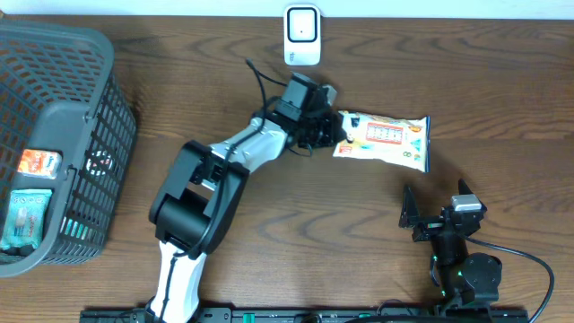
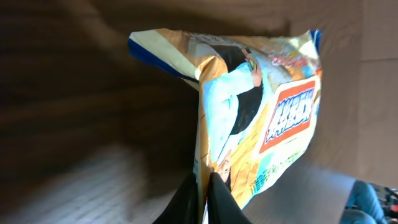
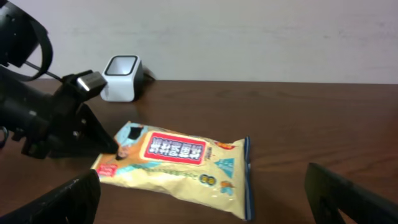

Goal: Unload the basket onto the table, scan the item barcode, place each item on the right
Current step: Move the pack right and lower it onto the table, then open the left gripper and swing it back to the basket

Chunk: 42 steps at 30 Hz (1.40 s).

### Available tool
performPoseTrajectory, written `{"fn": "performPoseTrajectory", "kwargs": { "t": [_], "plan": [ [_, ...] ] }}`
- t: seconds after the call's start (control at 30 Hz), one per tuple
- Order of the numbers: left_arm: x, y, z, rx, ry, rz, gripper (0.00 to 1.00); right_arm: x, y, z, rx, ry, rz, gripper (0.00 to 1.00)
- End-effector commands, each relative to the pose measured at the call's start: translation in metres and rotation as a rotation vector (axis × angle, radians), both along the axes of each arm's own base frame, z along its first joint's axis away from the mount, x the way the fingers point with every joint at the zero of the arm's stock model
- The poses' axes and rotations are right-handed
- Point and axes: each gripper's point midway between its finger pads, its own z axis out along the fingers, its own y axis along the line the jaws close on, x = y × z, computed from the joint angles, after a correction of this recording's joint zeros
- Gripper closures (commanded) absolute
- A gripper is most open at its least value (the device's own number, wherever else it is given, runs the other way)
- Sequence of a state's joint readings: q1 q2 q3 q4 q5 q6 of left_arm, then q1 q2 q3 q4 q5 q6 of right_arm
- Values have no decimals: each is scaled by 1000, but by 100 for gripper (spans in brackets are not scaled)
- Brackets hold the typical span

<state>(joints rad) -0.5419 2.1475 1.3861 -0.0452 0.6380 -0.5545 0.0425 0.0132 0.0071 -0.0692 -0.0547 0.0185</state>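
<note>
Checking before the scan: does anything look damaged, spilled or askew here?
Nothing spilled or torn. The snack packet lies slightly askew on the table, its end creased where the left claw pinches it.

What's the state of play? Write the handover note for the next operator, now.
Left claw: shut on one end of the snack packet.
Right claw: open, empty, near the table's front edge.
Scanner: at the far edge, beyond the packet.
Basket: on the left, other items inside.
Done: packet gripped.
Left: present its barcode to the scanner; no barcode is visible in any view.
</note>
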Motion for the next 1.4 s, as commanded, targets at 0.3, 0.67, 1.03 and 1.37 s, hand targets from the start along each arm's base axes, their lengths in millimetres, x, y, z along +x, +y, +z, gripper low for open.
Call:
{"fn": "performPoseTrajectory", "kwargs": {
  "t": [0.3, 0.67, 1.03, 1.37],
  "plan": [
    [14, 12, 0, 25, -16, 53, 53, 0, -1, -1, 10, 4, -4, 1],
    [27, 43, 58, 22, -131, 58, 27, 0, -1, -1, 10, 4, -4, 1],
    [31, 147, 150, 222, -337, 192, 19, 0, -1, -1, 10, 4, -4, 1],
    [16, 261, 286, 234, -626, 498, 18, 0, -1, -1, 10, 4, -4, 1]
  ]
}}
